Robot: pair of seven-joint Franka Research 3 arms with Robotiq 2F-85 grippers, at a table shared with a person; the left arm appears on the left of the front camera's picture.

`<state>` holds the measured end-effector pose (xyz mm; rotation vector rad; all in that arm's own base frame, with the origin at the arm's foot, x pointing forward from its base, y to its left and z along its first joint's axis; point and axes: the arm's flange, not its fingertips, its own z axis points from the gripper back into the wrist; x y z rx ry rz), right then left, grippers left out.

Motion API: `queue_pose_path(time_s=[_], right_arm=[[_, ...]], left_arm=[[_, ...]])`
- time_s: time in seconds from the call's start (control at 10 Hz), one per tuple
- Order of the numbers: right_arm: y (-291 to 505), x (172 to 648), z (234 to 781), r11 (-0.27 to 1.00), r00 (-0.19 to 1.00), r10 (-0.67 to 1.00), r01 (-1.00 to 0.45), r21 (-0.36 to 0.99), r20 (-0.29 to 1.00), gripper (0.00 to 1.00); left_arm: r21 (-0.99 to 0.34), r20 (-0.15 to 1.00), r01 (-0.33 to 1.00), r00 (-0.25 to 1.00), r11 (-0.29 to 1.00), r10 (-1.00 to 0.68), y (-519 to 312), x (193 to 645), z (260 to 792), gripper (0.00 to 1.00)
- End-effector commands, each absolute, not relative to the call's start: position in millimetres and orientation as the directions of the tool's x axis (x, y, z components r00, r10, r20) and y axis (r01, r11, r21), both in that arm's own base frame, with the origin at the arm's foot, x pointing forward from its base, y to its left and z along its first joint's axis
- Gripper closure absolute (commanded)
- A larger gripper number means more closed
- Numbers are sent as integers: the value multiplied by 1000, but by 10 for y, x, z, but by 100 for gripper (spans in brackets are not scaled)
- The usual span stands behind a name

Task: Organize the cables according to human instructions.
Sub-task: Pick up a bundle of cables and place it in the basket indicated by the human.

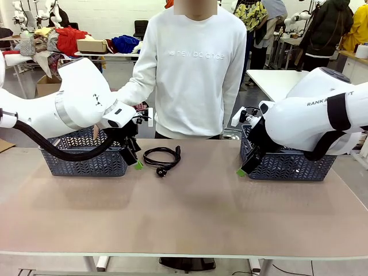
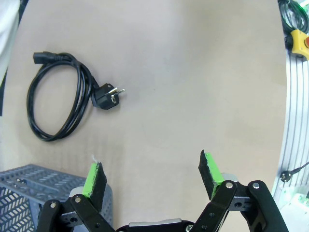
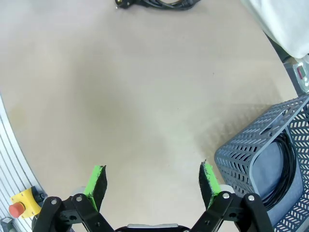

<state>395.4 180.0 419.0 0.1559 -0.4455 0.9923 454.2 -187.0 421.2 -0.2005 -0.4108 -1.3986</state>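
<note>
– What lay on the tabletop?
– One thin black coiled power cord, flat in a loose loop at the far side, left of centre, its round plug pointing toward the near edge.
– Any others?
– Another black cable sat curled inside the right-hand grey basket.

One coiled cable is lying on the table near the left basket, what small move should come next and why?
Probably ease the left tool toward the coiled cable and lower over its loop. That tool is open and empty, right beside the cable, while the right tool hangs farther off by the right basket.
</note>
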Motion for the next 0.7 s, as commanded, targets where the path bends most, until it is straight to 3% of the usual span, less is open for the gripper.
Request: queue_pose_path(time_s=[0.0, 0.6], right_arm=[[1789, 3974, 4203, 547, 468, 774, -834, -78, 427, 0], [1789, 3974, 4203, 547, 468, 774, -834, -78, 427, 0]], left_arm=[[108, 396, 979, 116, 172, -911, -1865, 4537, 4209, 0], [108, 396, 979, 116, 172, -911, -1865, 4537, 4209, 0]])
